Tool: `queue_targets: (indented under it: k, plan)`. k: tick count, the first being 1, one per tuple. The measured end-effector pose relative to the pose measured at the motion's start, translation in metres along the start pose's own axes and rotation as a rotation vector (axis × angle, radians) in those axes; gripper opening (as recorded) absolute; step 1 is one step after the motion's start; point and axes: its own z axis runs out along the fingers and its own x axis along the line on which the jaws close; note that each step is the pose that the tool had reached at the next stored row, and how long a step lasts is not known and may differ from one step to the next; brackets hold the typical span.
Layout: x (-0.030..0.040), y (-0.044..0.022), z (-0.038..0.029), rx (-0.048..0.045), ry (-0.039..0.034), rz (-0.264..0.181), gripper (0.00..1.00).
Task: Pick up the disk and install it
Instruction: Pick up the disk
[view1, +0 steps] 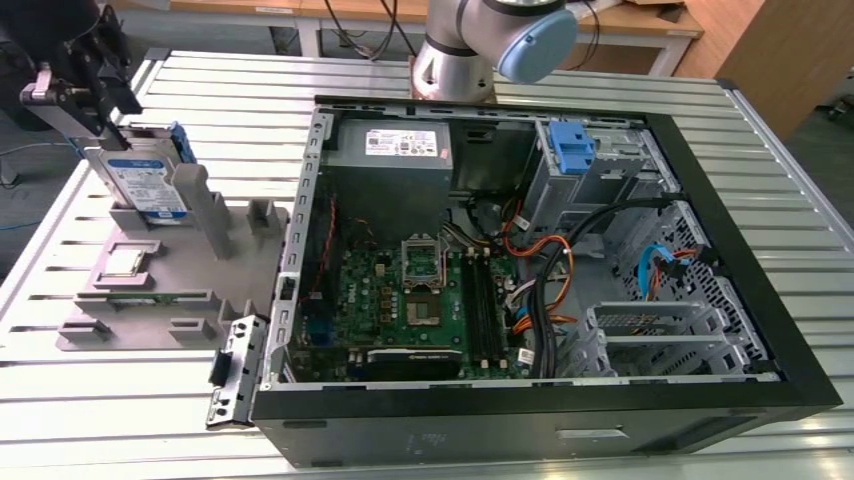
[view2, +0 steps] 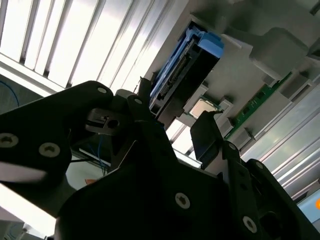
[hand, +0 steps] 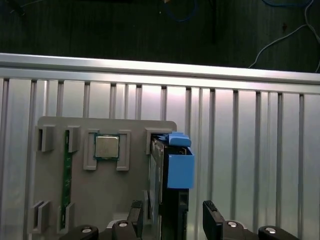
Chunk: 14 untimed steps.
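Tool (hand: 172, 206) open by upright silver disk (view1: 142, 186), blue rails.

In the second wrist view, glare whitens the ribbed silver metal table (view2: 50, 40) at ten o'clock, leaving the black gripper (view2: 176, 107) shadowed.

Disk (view1: 140, 185): silver body, white-and-blue label, blue rails. Fixture (view1: 200, 290) plain grey, on silver desk (view1: 240, 90) with a ribbed slat pattern. Case (view1: 534, 415) black; inside, motherboard (view1: 360, 290) green, bracket (view1: 571, 150) at one o'clock blue.
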Motion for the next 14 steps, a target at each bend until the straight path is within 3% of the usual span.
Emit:
queue_targets:
  k: [4,14]
  plan:
    - [-0.0002,0.0026,0.0016,0.0021,0.0019,-0.004,0.59]
    - [0.0006,0.0042,0.0142,0.0011,0.0125,-0.023,0.59]
